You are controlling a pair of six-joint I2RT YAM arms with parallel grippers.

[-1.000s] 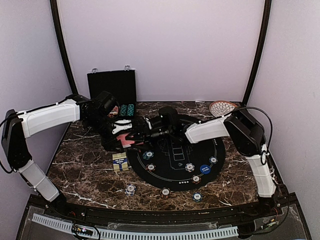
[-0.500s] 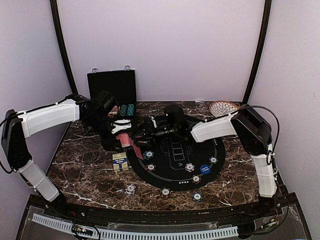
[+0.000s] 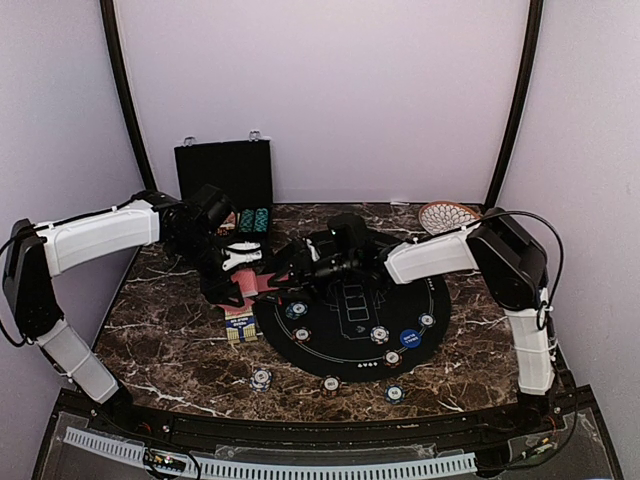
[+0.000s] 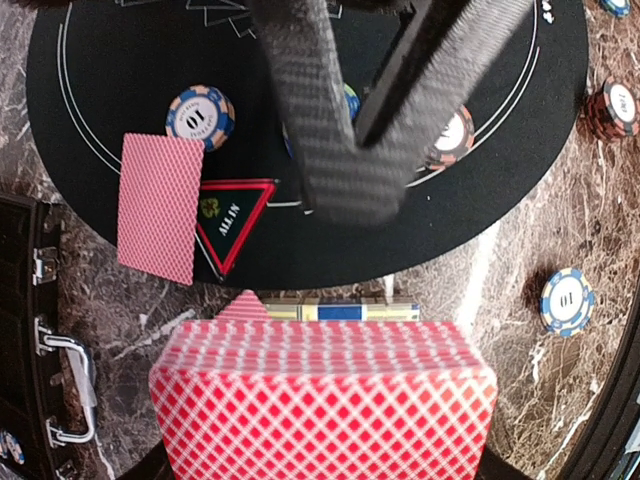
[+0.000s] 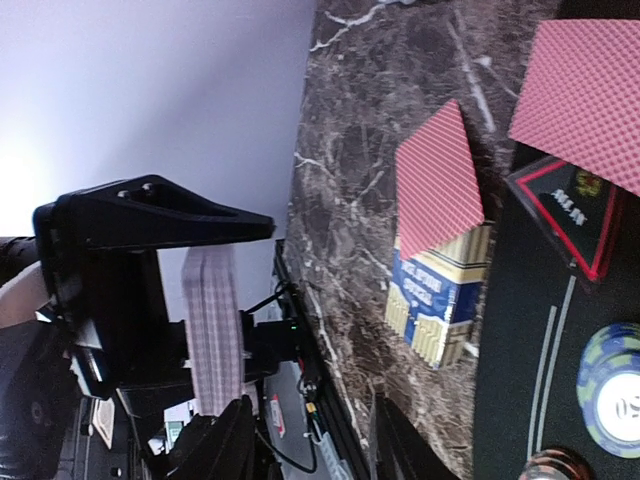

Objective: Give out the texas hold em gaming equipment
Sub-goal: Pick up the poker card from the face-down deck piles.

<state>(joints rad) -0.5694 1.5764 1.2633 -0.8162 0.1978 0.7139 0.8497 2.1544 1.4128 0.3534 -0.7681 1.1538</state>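
My left gripper (image 3: 238, 272) is shut on a deck of red-backed cards (image 4: 320, 400) and holds it above the table's left side. Its fingers show on either side of the deck. My right gripper (image 3: 286, 268) is open and empty just right of the deck, and its dark fingers (image 4: 320, 110) hang over the black mat (image 3: 350, 345). One red-backed card (image 4: 158, 205) lies on the mat's left edge beside a triangular ALL IN marker (image 4: 232, 218). Another card (image 5: 438, 180) lies on the blue and yellow card box (image 5: 440, 295). Several chips (image 3: 379, 334) and a blue button disc (image 3: 410, 337) lie on the mat.
The black chip case (image 3: 224, 175) stands open at the back left. A patterned round plate (image 3: 445, 215) sits at the back right. Three chips (image 3: 261, 378) lie on the marble along the mat's near edge. The card box (image 3: 240, 325) lies left of the mat.
My right gripper has pulled back a little to the right from the deck. The red card that hung slanted between the grippers half a second ago now lies flat.
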